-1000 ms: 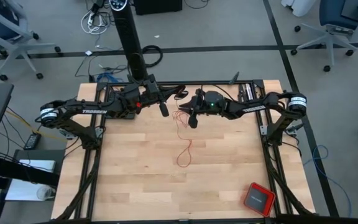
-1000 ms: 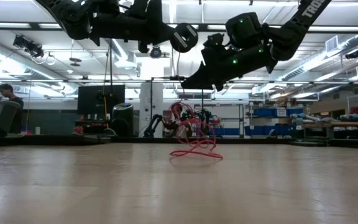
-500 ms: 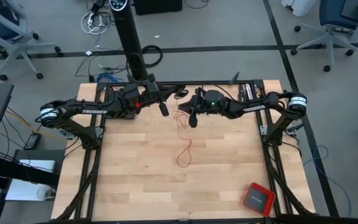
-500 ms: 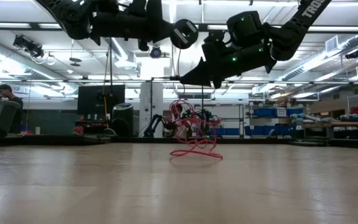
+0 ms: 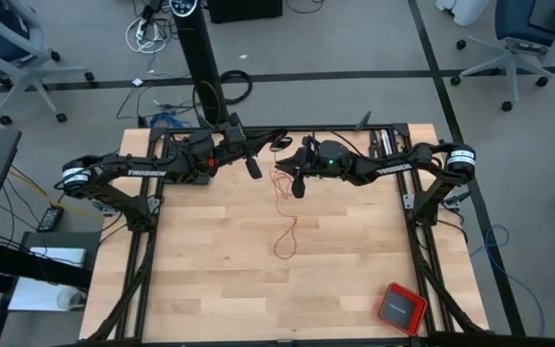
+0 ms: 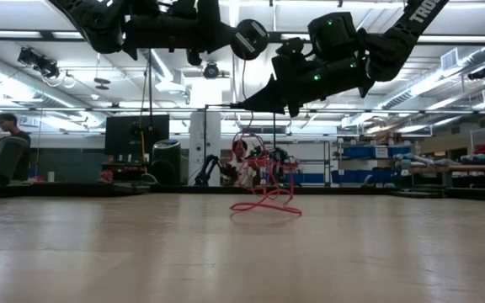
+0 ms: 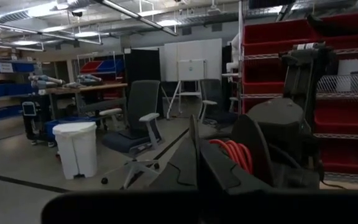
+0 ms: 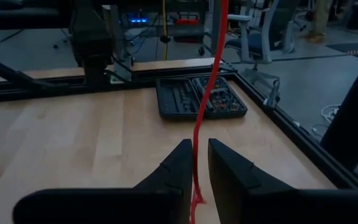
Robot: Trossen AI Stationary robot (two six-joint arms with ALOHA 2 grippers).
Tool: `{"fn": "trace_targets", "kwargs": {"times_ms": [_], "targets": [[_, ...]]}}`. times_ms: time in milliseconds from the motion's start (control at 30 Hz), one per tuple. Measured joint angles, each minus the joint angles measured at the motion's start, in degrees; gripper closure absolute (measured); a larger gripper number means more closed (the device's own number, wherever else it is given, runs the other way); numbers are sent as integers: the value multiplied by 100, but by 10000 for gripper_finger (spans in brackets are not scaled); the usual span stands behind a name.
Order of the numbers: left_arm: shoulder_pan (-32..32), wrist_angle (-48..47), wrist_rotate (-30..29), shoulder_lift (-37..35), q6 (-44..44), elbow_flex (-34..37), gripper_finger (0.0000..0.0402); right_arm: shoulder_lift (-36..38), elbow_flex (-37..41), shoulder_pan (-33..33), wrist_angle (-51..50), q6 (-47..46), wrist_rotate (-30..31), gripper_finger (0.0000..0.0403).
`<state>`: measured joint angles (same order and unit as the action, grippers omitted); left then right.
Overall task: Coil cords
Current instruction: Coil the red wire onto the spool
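Closing on red cord [image 8: 205, 93] | right hand [image 8: 196, 163] (near far edge) | left hand [image 5: 254, 169] closed

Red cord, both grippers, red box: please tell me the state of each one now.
red cord: partly coiled, loose loops on the table, one strand rising to the right gripper.
right gripper: raised above the table, closing on the red cord.
left gripper: raised near the table's far edge, shut; whether it holds the cord cannot be told.
red box: lying flat near the table's front right corner, untouched.
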<state>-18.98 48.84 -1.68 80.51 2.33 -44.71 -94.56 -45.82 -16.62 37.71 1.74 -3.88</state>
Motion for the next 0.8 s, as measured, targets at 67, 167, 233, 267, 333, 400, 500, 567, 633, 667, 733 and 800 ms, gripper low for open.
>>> {"fn": "trace_targets", "kwargs": {"times_ms": [67,167,233,267,333,400,500,567,633,667,733,800], "targets": [[0,28,-14,0,0,0,401,0,0,0,1,0,2,353],[0,115,-41,11,-1,0,401,0,0,0,1,0,1,355],[0,125,-51,11,-2,0,401,0,0,0,1,2,70,358],[0,136,-59,11,-1,0,401,0,0,0,-1,25,130,361],[0,168,-61,11,-2,0,401,0,0,0,-1,115,223,373],[0,201,-61,11,-2,0,401,0,0,0,-1,164,267,392],[0,218,-61,11,-2,0,401,0,0,0,-1,217,300,396],[0,222,-61,11,0,0,401,0,0,0,-8,228,325,399],[2,208,-61,11,-2,0,401,0,0,0,-56,244,389,399],[0,187,-61,11,-2,0,401,0,0,0,-114,261,416,400],[0,90,-63,11,2,0,401,0,0,-18,-235,282,453,400],[-2,-39,-63,11,30,0,401,0,0,-69,-303,248,482,401]]}}
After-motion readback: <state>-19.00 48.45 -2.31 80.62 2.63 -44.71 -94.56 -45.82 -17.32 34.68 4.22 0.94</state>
